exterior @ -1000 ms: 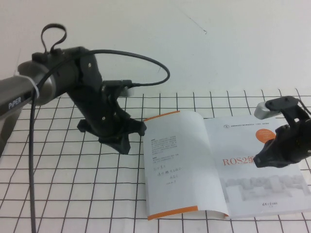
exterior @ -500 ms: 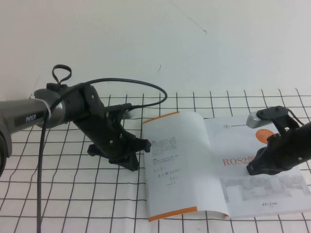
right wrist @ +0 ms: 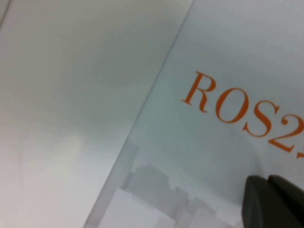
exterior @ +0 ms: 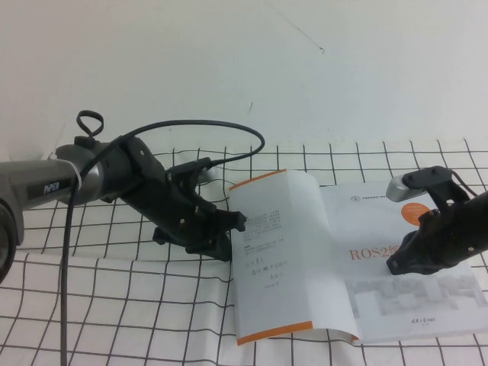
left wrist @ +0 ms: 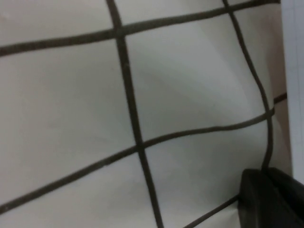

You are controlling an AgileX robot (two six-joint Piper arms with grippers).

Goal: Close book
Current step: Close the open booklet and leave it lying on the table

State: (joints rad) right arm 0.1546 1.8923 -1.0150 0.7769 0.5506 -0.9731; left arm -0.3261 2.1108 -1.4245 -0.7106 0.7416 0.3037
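The left gripper [exterior: 225, 242] sits low on the checked cloth [exterior: 114, 305], left of centre in the high view, its tip right against the left edge of the book [exterior: 328, 229]. Whether it is wide or narrow cannot be told. The left wrist view shows the cloth [left wrist: 71, 118], the book's pale edge along the right side and a dark tip in the lower right corner. The right gripper [exterior: 400, 263] rests on the title page [exterior: 366, 293] at the right of the frame. Its opening cannot be told either, and it seems to pin the book rather than hold anything.

The book lies open at centre right, its left cover [exterior: 267, 229] raised a little off the cloth.

The likely trouble is the cloth. It is rumpled around the left gripper, so a push could bunch the fabric and slide the book instead of lifting the cover. The cover could also slip off the tip and fall back open. The right gripper lies where the swinging cover would land, so it needs to clear in time.

The book's near edge runs close to the bottom of the frame and its right edge runs out of it. Open cloth lies lower left, and there is free room above the book.
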